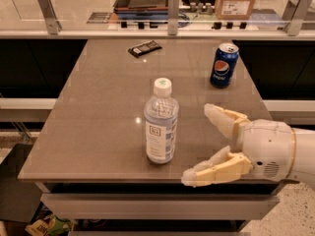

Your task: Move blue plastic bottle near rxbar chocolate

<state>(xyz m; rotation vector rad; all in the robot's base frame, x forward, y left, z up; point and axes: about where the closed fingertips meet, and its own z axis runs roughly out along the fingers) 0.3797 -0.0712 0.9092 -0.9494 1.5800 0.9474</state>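
The blue plastic bottle (161,122) stands upright near the front middle of the table, clear with a white cap and a white-and-blue label. The rxbar chocolate (144,48) lies flat in its black wrapper at the far side of the table, left of centre. My gripper (203,144) reaches in from the right at bottle height, open and empty. Its two pale fingers are spread wide, and their tips are a short way right of the bottle, not touching it.
A dark blue Pepsi can (224,65) stands at the far right of the grey table (93,112). A glass-railed counter (167,28) with a tray and a cardboard box runs behind the table. The table's front edge is just below the bottle.
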